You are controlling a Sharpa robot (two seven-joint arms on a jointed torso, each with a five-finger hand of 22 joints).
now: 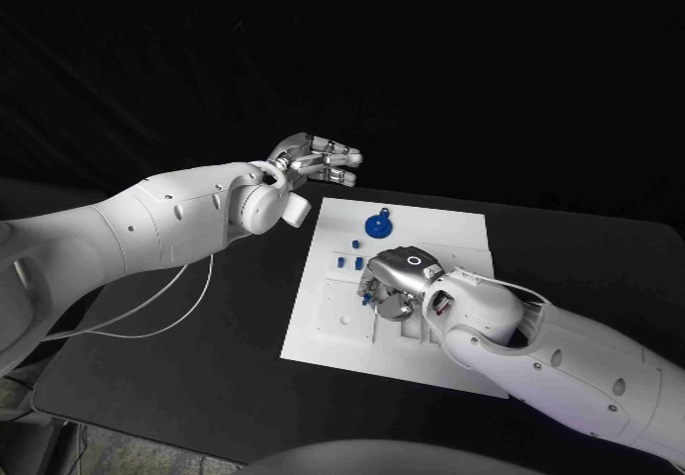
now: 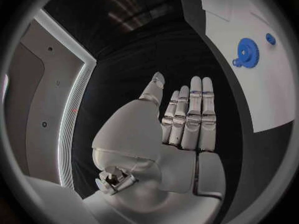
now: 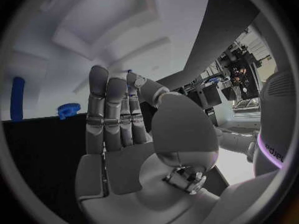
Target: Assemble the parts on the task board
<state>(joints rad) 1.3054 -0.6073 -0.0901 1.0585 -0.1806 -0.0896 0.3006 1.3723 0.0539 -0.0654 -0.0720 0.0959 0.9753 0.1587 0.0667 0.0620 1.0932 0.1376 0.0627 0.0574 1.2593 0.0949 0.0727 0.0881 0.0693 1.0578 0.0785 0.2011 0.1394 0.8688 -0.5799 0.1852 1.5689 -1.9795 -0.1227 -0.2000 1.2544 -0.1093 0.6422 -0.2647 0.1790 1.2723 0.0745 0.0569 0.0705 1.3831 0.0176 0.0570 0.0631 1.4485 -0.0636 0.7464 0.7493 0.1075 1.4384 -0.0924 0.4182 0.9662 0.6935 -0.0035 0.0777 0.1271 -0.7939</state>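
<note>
The white task board [image 1: 322, 336] lies in the middle of the black table. A blue gear [image 1: 378, 226] sits near its far edge, and small blue pegs [image 1: 348, 262] stand just in front of it. My right hand [image 1: 397, 282] hovers palm down over the board's middle, its fingers [image 3: 112, 112] closed on a small blue peg. A bit of blue [image 1: 368, 293] shows under its fingertips. My left hand [image 1: 317, 158] hangs raised beyond the board's far left corner, with its fingers [image 2: 190, 117] extended and empty. The gear [image 2: 247, 51] and the board [image 2: 268, 94] lie beside it.
Bare black table [image 1: 171, 376] surrounds the board on all sides. A white cable [image 1: 143, 322] loops under my left arm. In the right wrist view the gear [image 3: 70, 108] and a blue peg [image 3: 17, 98] stand past the fingers.
</note>
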